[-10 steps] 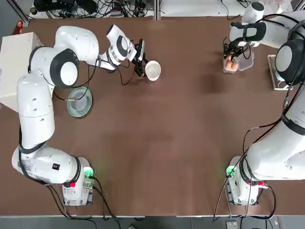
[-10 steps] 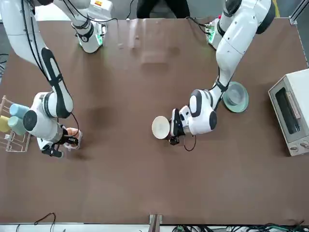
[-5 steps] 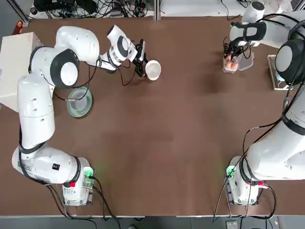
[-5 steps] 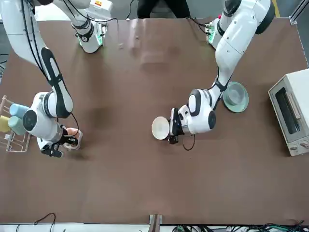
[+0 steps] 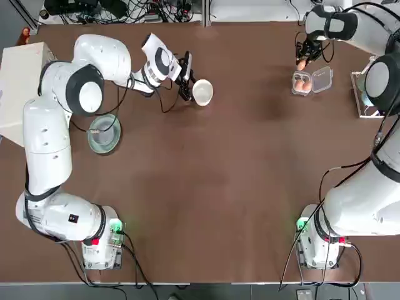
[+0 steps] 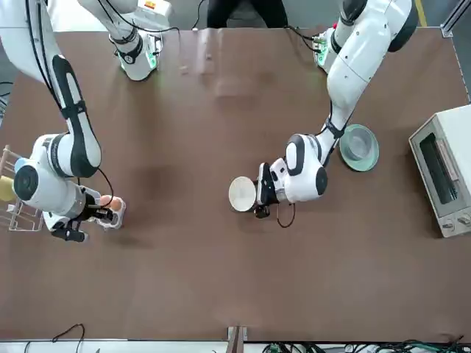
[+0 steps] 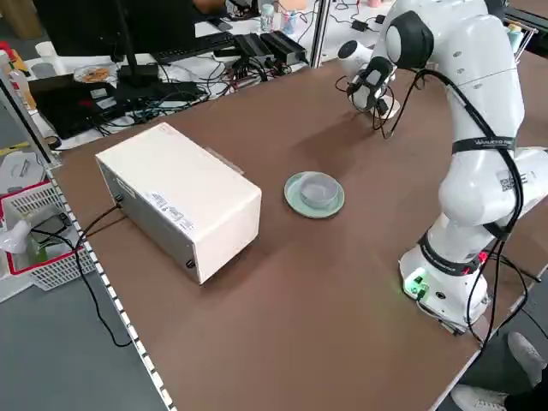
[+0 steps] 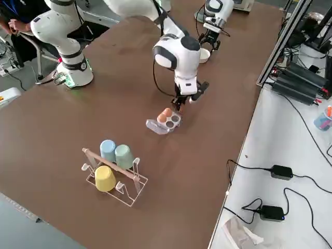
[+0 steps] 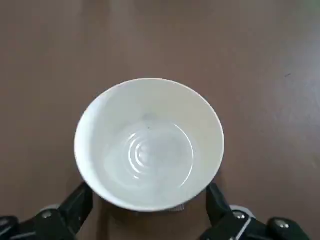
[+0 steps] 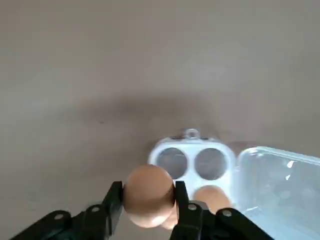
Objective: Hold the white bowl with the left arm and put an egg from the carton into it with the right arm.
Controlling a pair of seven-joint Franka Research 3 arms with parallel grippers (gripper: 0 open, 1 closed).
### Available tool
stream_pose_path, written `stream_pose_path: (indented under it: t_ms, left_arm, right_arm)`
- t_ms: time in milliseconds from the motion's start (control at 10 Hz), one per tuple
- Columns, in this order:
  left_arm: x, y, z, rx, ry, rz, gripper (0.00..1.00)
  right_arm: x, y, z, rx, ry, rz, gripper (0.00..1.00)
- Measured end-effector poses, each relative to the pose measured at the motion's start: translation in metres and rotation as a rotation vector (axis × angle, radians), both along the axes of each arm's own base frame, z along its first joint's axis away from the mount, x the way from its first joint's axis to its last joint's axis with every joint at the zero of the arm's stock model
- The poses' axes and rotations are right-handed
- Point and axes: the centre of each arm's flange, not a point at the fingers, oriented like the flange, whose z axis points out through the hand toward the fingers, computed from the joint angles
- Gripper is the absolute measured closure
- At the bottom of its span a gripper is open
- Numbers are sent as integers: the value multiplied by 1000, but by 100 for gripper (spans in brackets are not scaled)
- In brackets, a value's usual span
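Observation:
The white bowl (image 5: 202, 92) (image 6: 241, 194) (image 9: 149, 145) stands empty near the middle of the table. My left gripper (image 5: 190, 87) (image 9: 149, 199) lies low beside it, one finger (image 9: 80, 200) against each side of the bowl, shut on it. My right gripper (image 5: 304, 59) (image 10: 148, 196) hangs above the table just beyond the carton (image 5: 309, 82) (image 10: 200, 162) (image 8: 165, 120), shut on an orange-brown egg (image 10: 148, 192) (image 5: 302, 64). The carton's clear lid lies open. Two of its cups are bare and two other eggs sit in it.
A pale green glass plate (image 5: 104, 133) (image 7: 314, 193) lies near the left arm. A white oven box (image 5: 19, 81) (image 7: 184, 197) stands at the left edge. A wire rack with cups (image 8: 115, 168) (image 6: 18, 191) stands at the right edge, beside the carton.
My right gripper has closed on an egg and lifted it out of the carton. The left gripper and the bowl have shifted slightly.

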Motion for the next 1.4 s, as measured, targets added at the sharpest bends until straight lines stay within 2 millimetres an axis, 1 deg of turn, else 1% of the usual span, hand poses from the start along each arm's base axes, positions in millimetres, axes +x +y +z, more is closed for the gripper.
stream_pose_path:
  t_ms: [100,300,500,700,800,900,1100,1200,1400]
  left_arm:
    - [1,1,0,0,0,3,0]
    - [2,4,0,0,0,7,0]
    - [2,3,0,-1,0,7,0]
    - [1,2,0,-3,1,6,0]
    - [1,1,1,-4,1,5,0]
    - [1,1,0,-5,2,5,0]
    - [0,0,1,-6,3,4,0]
    - [0,-1,1,-8,4,3,0]
    - [-1,-3,2,-11,5,1,0]
  right_arm:
    - [3,21,7,65,-9,-24,53]
    - [3,72,12,210,-13,-83,53]
    - [1,131,18,341,-39,-135,53]
    - [-7,189,20,443,-60,-177,53]
    - [-13,219,16,485,-72,-194,53]
    - [-21,249,9,513,-81,-204,53]
    - [-40,301,-17,534,-94,-210,53]
    - [-51,324,-27,540,-105,-206,53]
    - [-69,359,-35,549,-136,-194,53]
